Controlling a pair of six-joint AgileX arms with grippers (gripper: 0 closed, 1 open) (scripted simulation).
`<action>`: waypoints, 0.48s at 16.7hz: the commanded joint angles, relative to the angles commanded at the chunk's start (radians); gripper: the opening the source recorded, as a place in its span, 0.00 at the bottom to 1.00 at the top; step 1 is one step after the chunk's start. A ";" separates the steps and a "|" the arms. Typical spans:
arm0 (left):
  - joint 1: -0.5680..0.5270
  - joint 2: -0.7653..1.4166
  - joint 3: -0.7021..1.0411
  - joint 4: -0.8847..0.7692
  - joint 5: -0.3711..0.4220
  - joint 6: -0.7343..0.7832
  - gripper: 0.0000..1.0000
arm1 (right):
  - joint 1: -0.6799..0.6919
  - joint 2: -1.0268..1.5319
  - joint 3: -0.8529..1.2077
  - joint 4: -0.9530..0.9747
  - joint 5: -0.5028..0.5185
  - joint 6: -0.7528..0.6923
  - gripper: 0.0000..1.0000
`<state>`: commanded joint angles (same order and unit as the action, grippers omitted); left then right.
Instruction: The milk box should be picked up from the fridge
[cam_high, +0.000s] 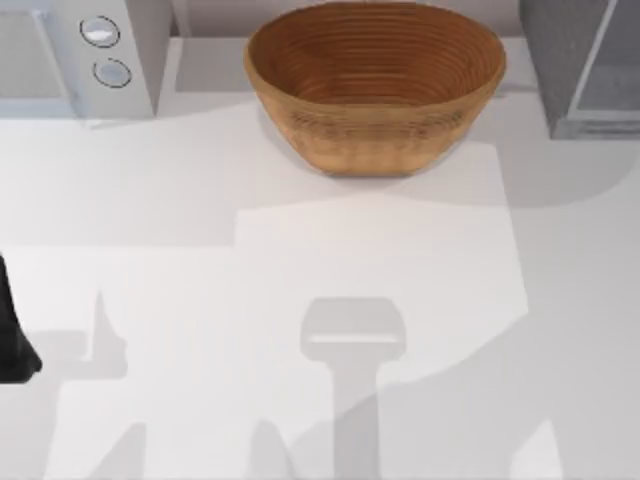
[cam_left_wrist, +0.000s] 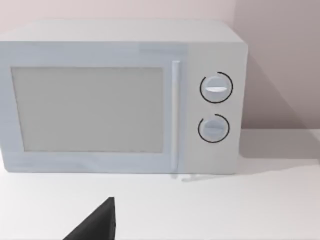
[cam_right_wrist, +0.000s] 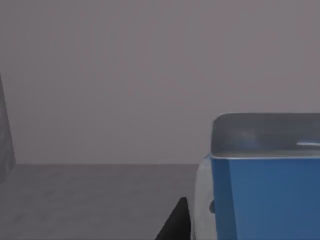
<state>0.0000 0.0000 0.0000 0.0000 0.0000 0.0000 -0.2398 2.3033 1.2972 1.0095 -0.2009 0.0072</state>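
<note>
The small blue-and-white milk box (cam_right_wrist: 265, 175) stands close in front of the right wrist camera on a grey floor with grey walls behind, a dark fingertip (cam_right_wrist: 175, 222) of the right gripper just beside it; whether those fingers are apart or together cannot be told. In the top view the tall dark-grey fridge (cam_high: 560, 60) with its pale glassy door stands at the table's far right corner, a brown woven oval basket (cam_high: 375, 85) at the back middle and a white microwave with two round knobs (cam_high: 100, 50) at the far left. The left arm (cam_high: 12, 340) sits at the table's left edge, facing the microwave, its finger state also impossible to tell

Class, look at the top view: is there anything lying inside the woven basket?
No. The woven basket at the back of the table shows just its bare ribbed inside, with nothing in it.
</note>
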 joint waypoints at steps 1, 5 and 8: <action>0.000 0.000 0.000 0.000 0.000 0.000 1.00 | -0.002 -0.009 -0.013 0.007 -0.002 -0.001 0.00; 0.000 0.000 0.000 0.000 0.000 0.000 1.00 | -0.021 -0.091 -0.167 0.081 -0.021 -0.003 0.00; 0.000 0.000 0.000 0.000 0.000 0.000 1.00 | -0.040 -0.169 -0.343 0.155 -0.041 0.000 0.00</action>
<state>0.0000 0.0000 0.0000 0.0000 0.0000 0.0000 -0.2803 2.1346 0.9547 1.1646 -0.2419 0.0070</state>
